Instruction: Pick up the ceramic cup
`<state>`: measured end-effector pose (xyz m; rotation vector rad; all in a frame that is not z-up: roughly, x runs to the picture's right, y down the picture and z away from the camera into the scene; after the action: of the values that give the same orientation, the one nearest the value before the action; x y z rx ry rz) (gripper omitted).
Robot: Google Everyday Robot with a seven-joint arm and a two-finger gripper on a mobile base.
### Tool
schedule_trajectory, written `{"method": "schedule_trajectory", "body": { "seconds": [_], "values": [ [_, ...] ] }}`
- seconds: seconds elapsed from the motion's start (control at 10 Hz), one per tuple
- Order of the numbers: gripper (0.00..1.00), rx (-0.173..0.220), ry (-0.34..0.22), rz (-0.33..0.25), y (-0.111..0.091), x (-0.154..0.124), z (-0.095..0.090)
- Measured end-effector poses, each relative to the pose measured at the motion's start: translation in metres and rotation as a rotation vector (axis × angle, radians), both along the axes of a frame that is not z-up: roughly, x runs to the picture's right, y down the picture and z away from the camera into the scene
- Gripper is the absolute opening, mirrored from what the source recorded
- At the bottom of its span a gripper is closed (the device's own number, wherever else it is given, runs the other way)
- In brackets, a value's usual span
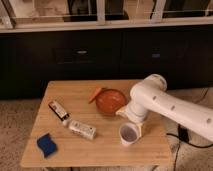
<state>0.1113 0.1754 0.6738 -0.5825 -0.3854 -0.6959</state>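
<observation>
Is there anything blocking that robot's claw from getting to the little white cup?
Nothing visible does. The gripper hangs just above the back rim of the ceramic cup, with no object between them. The orange bowl sits farther back on the table, off to the side of that gap.
</observation>
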Motion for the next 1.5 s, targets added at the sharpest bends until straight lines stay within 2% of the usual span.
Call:
{"method": "schedule_trajectory", "body": {
  "seconds": [0.4,0.8,1.1,1.5],
  "values": [
    [0.80,0.000,0.009,-0.045,0.014,-0.017,0.008],
    [0.80,0.000,0.031,-0.081,0.020,-0.030,0.026],
    [0.80,0.008,0.037,-0.089,0.019,-0.029,0.037],
    [0.80,0.015,0.012,-0.098,0.010,-0.027,0.056]
  ]
}}
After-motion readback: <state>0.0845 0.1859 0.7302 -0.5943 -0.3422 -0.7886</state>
